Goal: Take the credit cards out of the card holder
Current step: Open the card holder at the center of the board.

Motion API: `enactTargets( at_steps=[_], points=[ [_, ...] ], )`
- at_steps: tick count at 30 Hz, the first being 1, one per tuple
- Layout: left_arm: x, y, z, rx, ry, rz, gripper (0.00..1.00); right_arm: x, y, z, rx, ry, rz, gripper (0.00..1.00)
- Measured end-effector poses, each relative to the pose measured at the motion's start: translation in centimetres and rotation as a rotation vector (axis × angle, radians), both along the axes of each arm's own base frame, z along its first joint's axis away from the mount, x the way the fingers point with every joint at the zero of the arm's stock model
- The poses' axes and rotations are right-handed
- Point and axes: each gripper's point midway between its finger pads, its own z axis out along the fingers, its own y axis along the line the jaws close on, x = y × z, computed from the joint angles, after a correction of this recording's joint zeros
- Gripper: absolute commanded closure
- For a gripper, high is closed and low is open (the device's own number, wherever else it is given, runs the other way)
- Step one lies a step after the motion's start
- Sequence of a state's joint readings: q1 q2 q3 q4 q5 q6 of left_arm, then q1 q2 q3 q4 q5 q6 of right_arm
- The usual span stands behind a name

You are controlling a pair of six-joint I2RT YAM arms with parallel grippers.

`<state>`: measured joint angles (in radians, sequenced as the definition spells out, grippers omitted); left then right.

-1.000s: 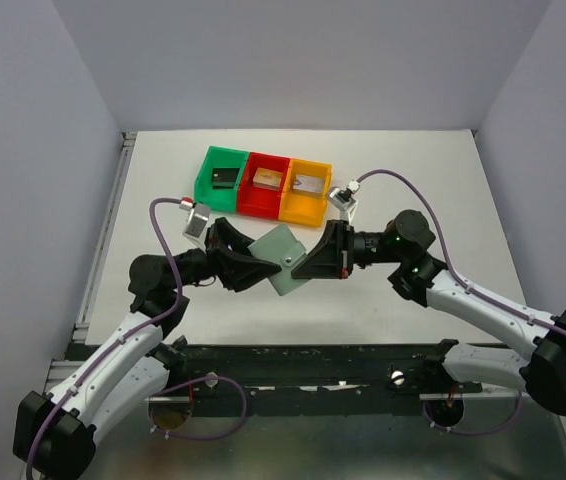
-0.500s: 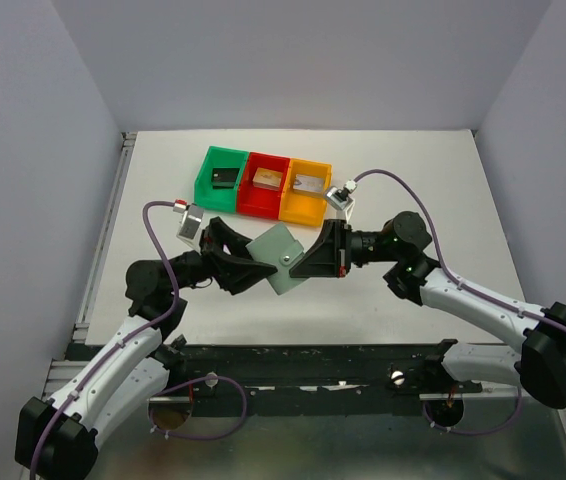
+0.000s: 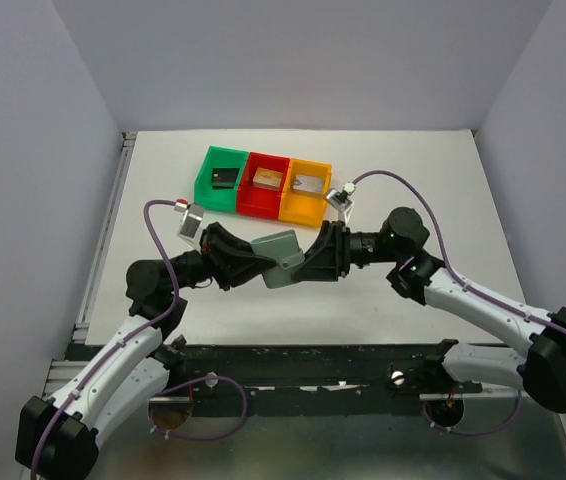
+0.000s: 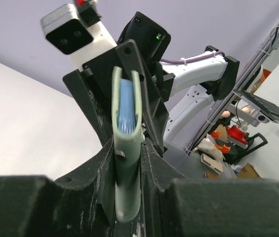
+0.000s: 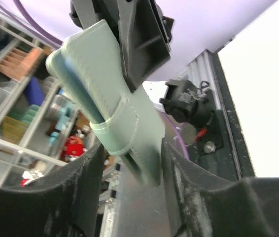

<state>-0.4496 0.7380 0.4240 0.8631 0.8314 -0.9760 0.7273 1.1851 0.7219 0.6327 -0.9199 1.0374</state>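
Note:
The card holder, grey-green and folded shut, hangs above the table between both arms. My left gripper is shut on its lower end. In the left wrist view the card holder stands edge-on between my fingers, and pale blue pockets show in its slit. My right gripper reaches in from the right with its jaws apart. In the right wrist view the card holder and its closing tab sit between those fingers, with a gap on the left side. The credit cards are hidden.
A green bin, a red bin and an orange bin stand in a row at the back of the table, each with a small piece inside. The white table has walls on three sides.
My left gripper has closed onto the card holder and my right gripper has opened. The holder has turned from a more tilted pose to a straighter one.

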Motion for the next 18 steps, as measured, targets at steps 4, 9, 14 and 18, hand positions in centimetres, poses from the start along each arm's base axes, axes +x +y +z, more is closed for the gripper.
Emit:
enactTargets(
  at_steps=[4, 9, 14, 18],
  points=[
    [0.2, 0.1, -0.4, 0.016, 0.013, 0.012, 0.93, 0.4, -0.8, -0.5, -0.093, -0.052, -0.085, 0.30],
    [0.1, 0.3, -1.6, 0.063, 0.051, 0.031, 1.00, 1.5, -3.0, 1.9, -0.178, -0.223, -0.248, 0.29],
    [0.8, 0.4, -2.4, 0.100, 0.114, 0.067, 1.00, 2.6, -5.2, 3.4, -0.263, -0.346, -0.376, 0.19],
    [1.2, 0.4, -2.3, 0.103, 0.139, 0.083, 1.00, 3.0, -5.6, 2.3, -0.327, -0.358, -0.386, 0.11]
  ],
)
